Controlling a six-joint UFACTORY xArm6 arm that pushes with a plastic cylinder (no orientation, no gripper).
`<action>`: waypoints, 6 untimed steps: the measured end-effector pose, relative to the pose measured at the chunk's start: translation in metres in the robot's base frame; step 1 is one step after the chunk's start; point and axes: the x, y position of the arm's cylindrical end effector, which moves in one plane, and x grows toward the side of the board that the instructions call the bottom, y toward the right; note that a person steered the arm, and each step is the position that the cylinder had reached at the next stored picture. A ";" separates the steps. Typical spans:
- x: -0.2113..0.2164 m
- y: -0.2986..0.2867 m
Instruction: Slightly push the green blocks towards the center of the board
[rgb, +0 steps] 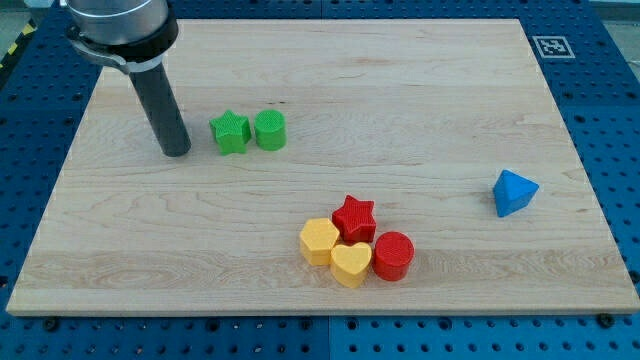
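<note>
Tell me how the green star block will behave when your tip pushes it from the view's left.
The green star sits flat and squat, so it will probably slide, not tip. Its pointed outline may make it turn under an off-centre push from my tip. It touches the green cylinder on its right, so both will likely move together.

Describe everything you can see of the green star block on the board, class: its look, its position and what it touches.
The green star block is a small, chunky star with a ribbed, plastic-looking surface. It lies flat on the wooden board, in the view's upper left part. On its right side the green round block sits right against it or very nearly so. My tip stands just to its left, with a narrow gap showing, so it is not touching the star. Nothing rests on top of it.
</note>
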 end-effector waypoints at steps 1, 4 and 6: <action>0.008 0.022; 0.023 0.122; 0.016 0.186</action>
